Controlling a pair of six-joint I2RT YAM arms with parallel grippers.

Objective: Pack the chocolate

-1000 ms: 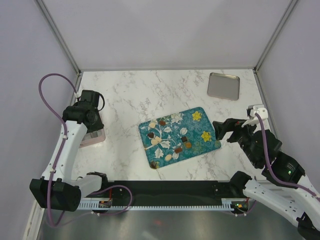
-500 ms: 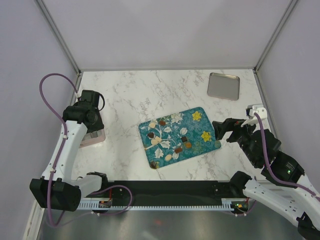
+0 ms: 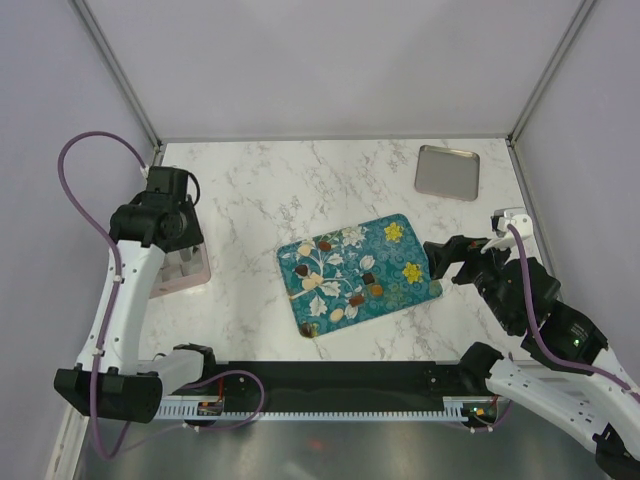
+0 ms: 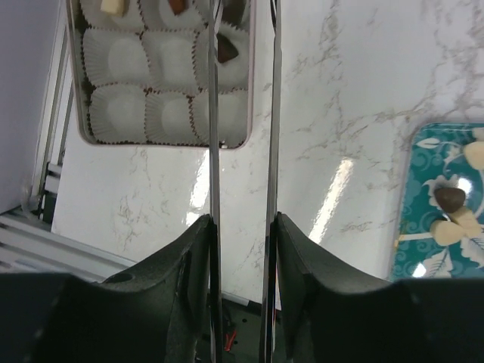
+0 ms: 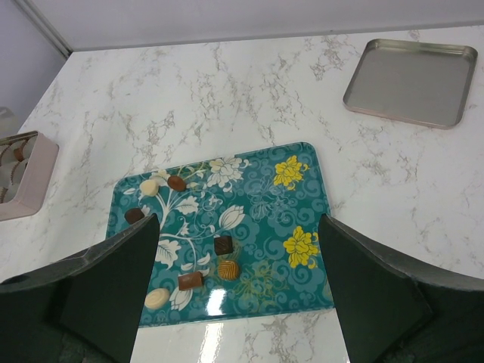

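Observation:
Several chocolates lie on the teal flowered tray (image 3: pixel 395 262): a dark square (image 5: pixel 223 244), a caramel round (image 5: pixel 228 269), a brown bar (image 5: pixel 190 280) and cream ovals (image 5: pixel 157 298). My left gripper (image 4: pixel 243 30) hovers over the pink box (image 4: pixel 162 144) of white paper cups. Its thin blades stand slightly apart with nothing between them. A dark chocolate (image 4: pixel 227 51) rests in a cup below them. My right gripper (image 5: pixel 236 223) hangs wide open and empty above the tray's near right part.
A bare silver tray (image 3: pixel 447 172) sits at the back right. The pink box (image 3: pixel 190 272) stands by the left wall, with most of its cups showing white. Frame posts and grey walls close in the marble table.
My left arm has lifted and drawn back a little over the pink box, and its blades have parted slightly. The right arm and the tray have not moved.

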